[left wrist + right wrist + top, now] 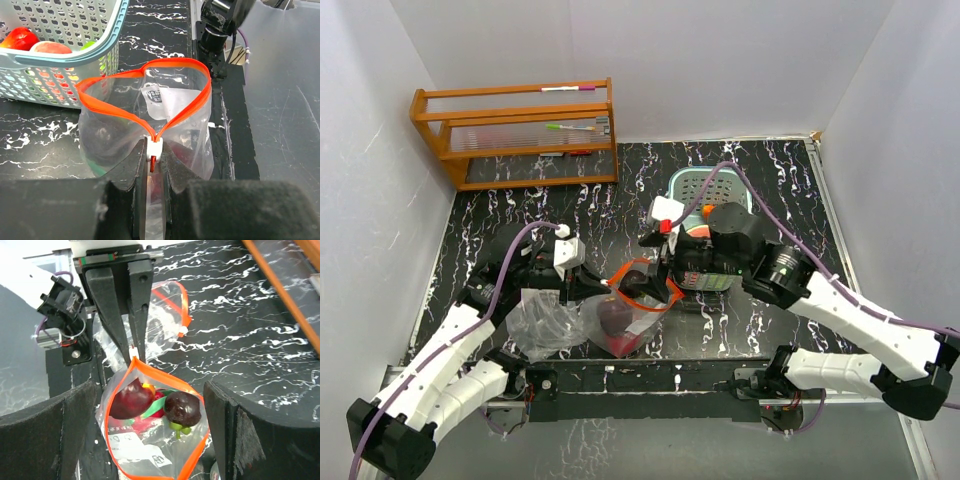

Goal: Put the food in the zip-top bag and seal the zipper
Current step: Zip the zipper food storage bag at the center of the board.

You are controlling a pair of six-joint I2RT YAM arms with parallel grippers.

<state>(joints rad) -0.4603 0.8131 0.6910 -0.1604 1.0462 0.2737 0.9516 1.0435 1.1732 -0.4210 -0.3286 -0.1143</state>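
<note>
The zip-top bag (628, 322) stands on the black marble table with its mouth open. Its red-orange zipper (145, 85) forms a loop. My left gripper (155, 150) is shut on the zipper's near end, at the white slider (155, 146); it also shows in the top view (590, 288). My right gripper (150, 385) is open wide above the bag mouth, one finger (75, 430) on each side, holding nothing. Inside the bag lie a dark maroon fruit (131, 397), a dark purple fruit with a green stem (183, 407) and a red piece (150, 416).
The teal lattice basket (688, 184) stands behind the right gripper and holds more red fruit (20, 37). A wooden rack (520, 135) stands at the back left. Crumpled clear plastic (542, 322) lies left of the bag. White walls enclose the table.
</note>
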